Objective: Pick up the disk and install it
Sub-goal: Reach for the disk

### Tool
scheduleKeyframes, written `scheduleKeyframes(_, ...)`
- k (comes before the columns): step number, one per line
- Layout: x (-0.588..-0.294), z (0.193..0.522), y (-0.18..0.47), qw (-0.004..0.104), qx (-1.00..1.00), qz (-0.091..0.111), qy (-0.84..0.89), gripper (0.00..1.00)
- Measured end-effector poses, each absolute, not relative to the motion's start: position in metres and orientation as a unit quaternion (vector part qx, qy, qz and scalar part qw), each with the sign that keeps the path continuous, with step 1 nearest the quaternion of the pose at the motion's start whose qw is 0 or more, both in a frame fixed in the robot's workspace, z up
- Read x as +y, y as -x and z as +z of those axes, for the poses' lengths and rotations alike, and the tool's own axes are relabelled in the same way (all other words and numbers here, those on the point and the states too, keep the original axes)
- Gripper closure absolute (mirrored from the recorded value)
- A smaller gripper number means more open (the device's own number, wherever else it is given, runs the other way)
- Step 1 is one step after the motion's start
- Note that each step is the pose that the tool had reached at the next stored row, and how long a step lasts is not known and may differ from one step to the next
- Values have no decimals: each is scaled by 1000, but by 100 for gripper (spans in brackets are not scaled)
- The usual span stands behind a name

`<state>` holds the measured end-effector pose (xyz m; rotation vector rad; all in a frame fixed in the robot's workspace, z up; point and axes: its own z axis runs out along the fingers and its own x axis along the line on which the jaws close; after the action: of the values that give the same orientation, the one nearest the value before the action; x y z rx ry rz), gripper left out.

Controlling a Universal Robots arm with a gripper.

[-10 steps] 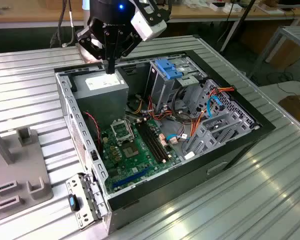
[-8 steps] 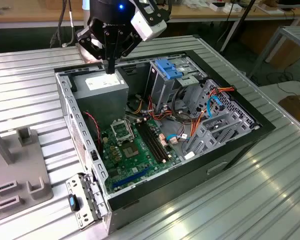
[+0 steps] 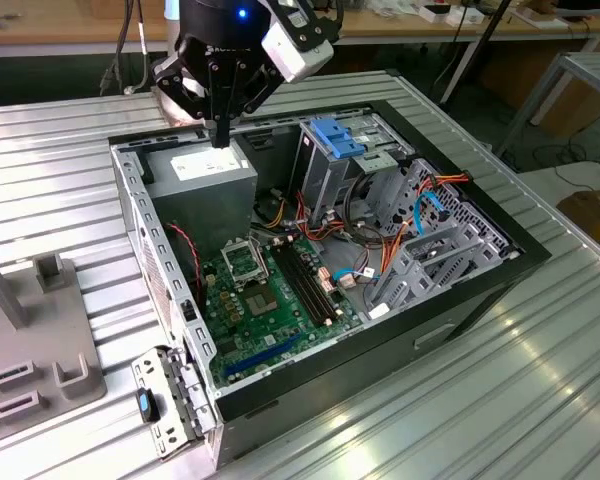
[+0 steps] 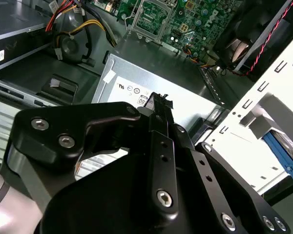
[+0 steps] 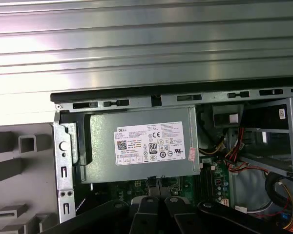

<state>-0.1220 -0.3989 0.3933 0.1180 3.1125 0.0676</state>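
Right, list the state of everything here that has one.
Computer case: lying on its side, open, side cover off.
Pincer: shut, empty, over the power supply.
Processor socket: bare, no cooler on it.
Drive cage: upright inside the case.

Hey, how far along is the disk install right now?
Done: unconfirmed. Blue plastic tops the drive cage; whether that is the disk seated, I cannot tell. In hand: nothing. The gripper is shut and empty, above the power supply inside the open case. Left: with no grasp on a disk visible, neither pick-up nor installing can be counted finished.
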Motion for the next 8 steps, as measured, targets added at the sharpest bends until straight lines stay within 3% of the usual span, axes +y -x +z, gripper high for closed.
scheduleKeyframes(8, -399, 393, 131, 13, 999, 22, -38, 89)
